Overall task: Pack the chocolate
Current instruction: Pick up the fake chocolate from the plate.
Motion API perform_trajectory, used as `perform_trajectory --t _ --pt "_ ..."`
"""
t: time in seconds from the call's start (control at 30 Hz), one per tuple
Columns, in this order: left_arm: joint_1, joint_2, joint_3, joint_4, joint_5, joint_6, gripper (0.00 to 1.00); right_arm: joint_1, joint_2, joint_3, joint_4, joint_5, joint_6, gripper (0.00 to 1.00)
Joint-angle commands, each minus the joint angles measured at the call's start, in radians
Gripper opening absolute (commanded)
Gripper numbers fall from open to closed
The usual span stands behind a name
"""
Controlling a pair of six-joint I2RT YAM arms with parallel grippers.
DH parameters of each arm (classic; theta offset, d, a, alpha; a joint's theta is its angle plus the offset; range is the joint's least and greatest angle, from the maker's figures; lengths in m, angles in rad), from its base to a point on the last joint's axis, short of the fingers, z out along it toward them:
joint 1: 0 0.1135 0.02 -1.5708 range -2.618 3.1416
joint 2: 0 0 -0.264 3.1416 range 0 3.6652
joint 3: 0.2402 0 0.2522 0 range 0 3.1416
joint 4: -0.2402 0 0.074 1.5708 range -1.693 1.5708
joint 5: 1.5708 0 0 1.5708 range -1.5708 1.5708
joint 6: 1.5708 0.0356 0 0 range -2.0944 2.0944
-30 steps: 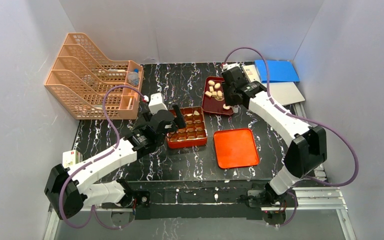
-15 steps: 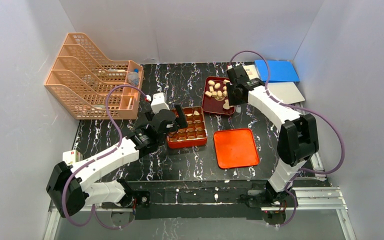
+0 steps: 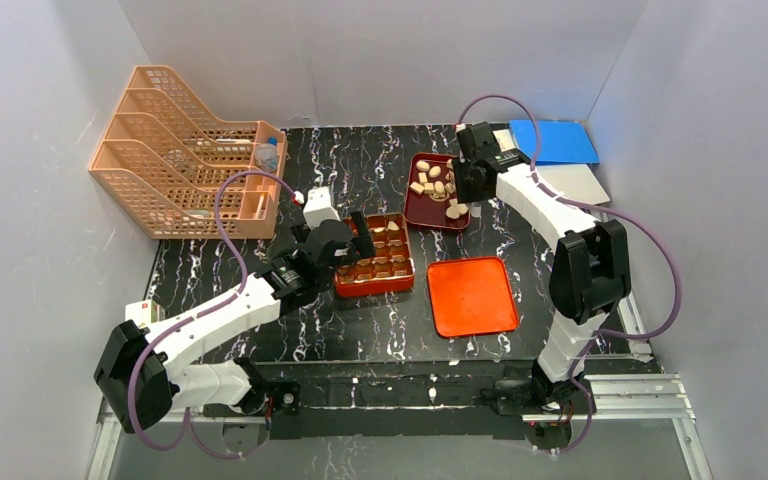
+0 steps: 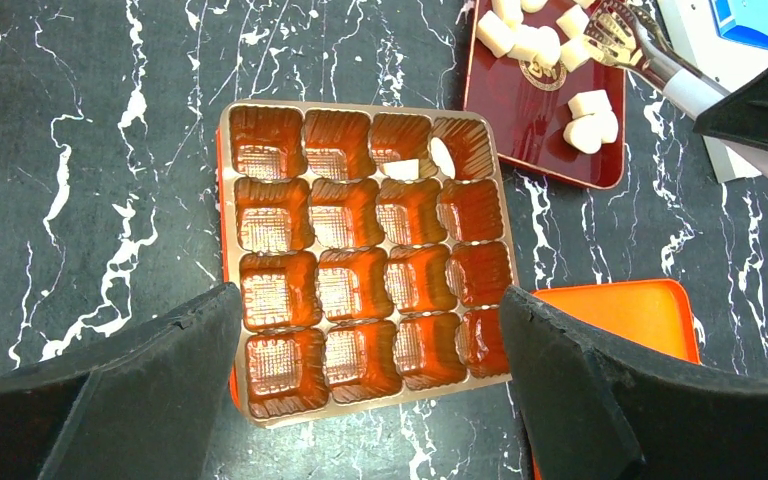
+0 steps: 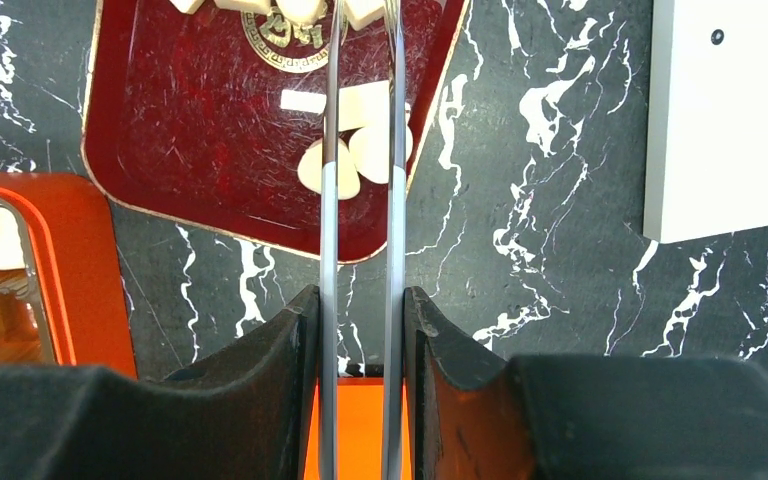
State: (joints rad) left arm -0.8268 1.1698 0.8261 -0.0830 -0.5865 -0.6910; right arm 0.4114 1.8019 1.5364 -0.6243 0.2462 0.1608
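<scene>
Cream chocolate [image 5: 368, 155] sits beyond R fingers [image 5: 280, 385], btwn tongs [image 5: 393, 200] arms.

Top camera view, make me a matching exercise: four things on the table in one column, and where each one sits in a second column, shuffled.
1. orange-red compartmented box
2. dark red shallow tray
3. flat orange lid
4. peach mesh file rack

A. far left, by the wall
B. nearest the arm bases, nothing on it
C. below the open left gripper
D. holds loose cream chocolate pieces, metal tongs reaching over it

Pairs: 1-C, 2-D, 3-B, 4-A.
</scene>
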Motion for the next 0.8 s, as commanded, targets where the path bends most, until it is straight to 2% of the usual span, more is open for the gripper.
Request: perform_trajectory --t 0.0,0.2,0.33,0.77 --pt "0.007 -0.003 -0.010 0.006 -0.016 0.002 0.98 -0.011 0.019 0.053 0.030 -0.017 -0.017 0.32" --pt "0.011 0.004 -0.008 0.009 -0.013 0.001 0.98 -0.016 0.026 0.057 0.032 -0.027 -0.023 0.34" --pt "0.011 0.004 -0.007 0.007 -0.013 0.002 0.98 -0.019 0.029 0.054 0.034 -0.035 -0.023 0.42" --pt "0.012 -0.002 -0.007 0.005 -0.013 0.001 0.98 -0.026 0.043 0.058 0.030 -0.061 -0.024 0.45"
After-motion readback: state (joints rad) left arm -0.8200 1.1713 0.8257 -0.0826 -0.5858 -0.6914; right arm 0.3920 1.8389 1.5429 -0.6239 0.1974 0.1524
